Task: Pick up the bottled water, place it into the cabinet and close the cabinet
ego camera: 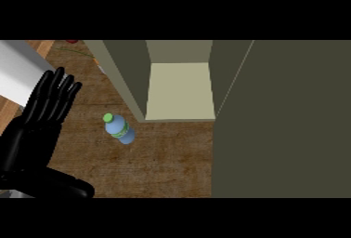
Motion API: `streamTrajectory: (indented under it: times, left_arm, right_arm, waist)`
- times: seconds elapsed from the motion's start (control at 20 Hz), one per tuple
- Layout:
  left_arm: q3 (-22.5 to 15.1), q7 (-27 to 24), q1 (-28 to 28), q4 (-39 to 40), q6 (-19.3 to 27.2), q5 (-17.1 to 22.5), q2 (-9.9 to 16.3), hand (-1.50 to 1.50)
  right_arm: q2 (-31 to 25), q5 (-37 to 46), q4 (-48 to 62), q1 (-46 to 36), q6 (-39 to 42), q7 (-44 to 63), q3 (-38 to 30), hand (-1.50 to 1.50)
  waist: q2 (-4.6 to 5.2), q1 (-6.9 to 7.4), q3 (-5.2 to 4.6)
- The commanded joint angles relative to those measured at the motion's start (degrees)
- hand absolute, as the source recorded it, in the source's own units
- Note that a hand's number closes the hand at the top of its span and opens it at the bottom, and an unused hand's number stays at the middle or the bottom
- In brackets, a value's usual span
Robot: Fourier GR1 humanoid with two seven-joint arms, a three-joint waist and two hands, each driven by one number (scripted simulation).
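Head view, looking steeply down at a wooden counter point(158, 162) with a brown, grained top. A bottled water point(119, 128) stands on the counter left of centre; its cap is green, its body pale blue, and a green label band wraps its lower part. Seen from above, it appears tilted, with the cap toward the upper left. Nothing touches the bottle.

The cabinet point(179, 88) occupies the upper middle of the view. It is open: its pale, cream-coloured inner shelf is exposed between two olive-grey side walls. The bottled water stands just outside the cabinet, near the front lower corner of its left wall and apart from it. The cabinet door point(281, 121) is a large, dark olive panel that fills the right side of the view from top to bottom; it is swung open, with its edge meeting the right side of the cabinet opening.

The left robot hand point(42, 111) shows at the left edge of the view. It is black, with straight fingers pointing upward and spread slightly, and it holds nothing. It rests well left of the bottled water, apart from it. The right robot hand does not appear in this view.

At the upper left, a white object point(17, 65) lies partly behind the left robot hand; what it is cannot be told. A small red item point(71, 42) sits at the top edge, too small to identify.
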Motion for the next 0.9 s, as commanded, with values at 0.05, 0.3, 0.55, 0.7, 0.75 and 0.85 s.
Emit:
streamTrajectory:
  times: [0.05,0.3,0.55,0.7,0.75,0.85]
  left_arm:
    - [2.1,9.1,-1.4,-0.3,-1.4,7.4,1.9,-1.5]
    - [-1.2,12.3,1.9,-6.6,0.3,4.4,0.2,-1.5]
    - [-1.7,10.7,5.3,-6.7,0.2,1.3,-0.5,-1.5]
    - [-0.1,8.0,8.6,-6.3,-1.8,1.5,-0.5,-1.5]
    - [-2.4,7.9,11.0,-7.4,-1.1,-0.6,-1.7,-1.5]
    - [-3.2,4.5,9.7,-2.8,-1.4,-3.0,-2.7,-1.5]
  right_arm:
    - [-1.7,-7.1,-9.2,9.4,2.9,7.2,0.0,-1.5]
    - [-1.1,-7.3,-17.8,12.9,1.4,12.6,0.7,-1.5]
    - [1.1,-4.1,-21.0,24.1,5.0,7.1,6.0,-1.5]
    - [0.0,-6.4,-18.3,26.1,7.8,3.1,3.3,-1.5]
    - [1.2,-4.4,-20.1,27.4,6.7,3.2,5.4,-1.5]
    - [0.5,-5.9,-21.5,25.7,5.7,6.0,4.5,-1.5]
  waist:
    - [-0.08,0.06,0.03]
    - [0.01,0.66,0.01]
    - [-0.04,0.35,0.0]
    - [-0.03,0.43,0.01]
    - [-0.07,0.41,0.01]
    - [0.02,0.42,-0.01]
